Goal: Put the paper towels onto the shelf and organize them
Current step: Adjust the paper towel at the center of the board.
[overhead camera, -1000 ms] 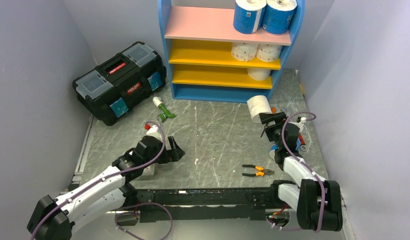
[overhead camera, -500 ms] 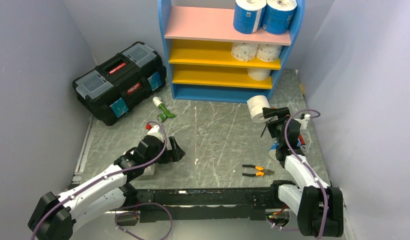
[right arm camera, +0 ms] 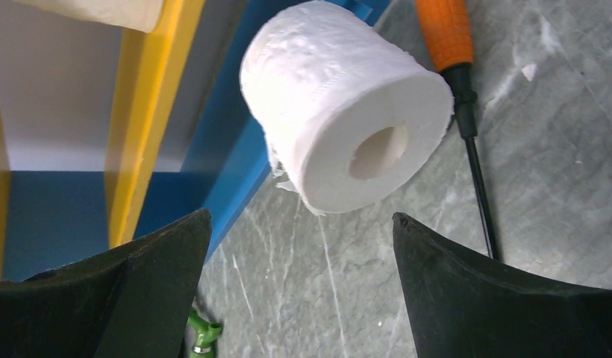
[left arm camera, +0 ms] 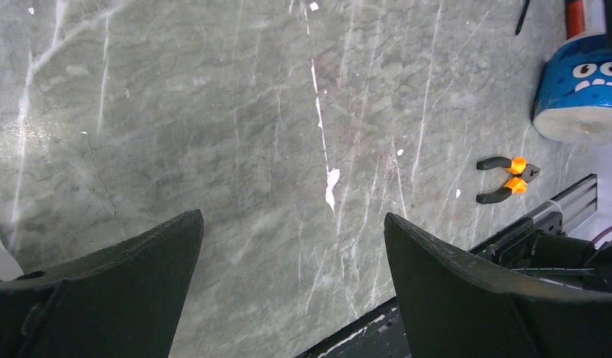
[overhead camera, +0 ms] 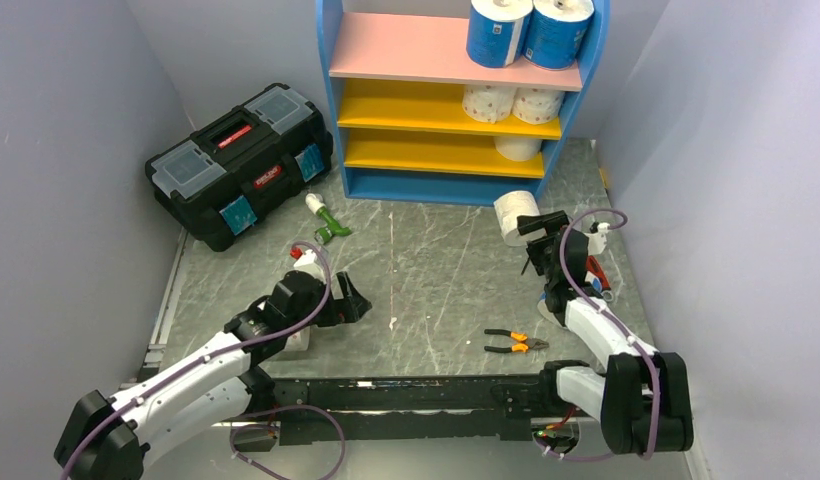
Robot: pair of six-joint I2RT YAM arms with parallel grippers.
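Partly shelved: five paper towels on shelf, one white roll lying on bench by shelf foot; left fingers, right fingers spread, empty.

Top camera overlooks the shelf; wrist cameras closely view the same table.

The table is supporting the shelf, toolbox, pliers, screwdriver and one roll lying sideways; the shelf is holding five rolls.
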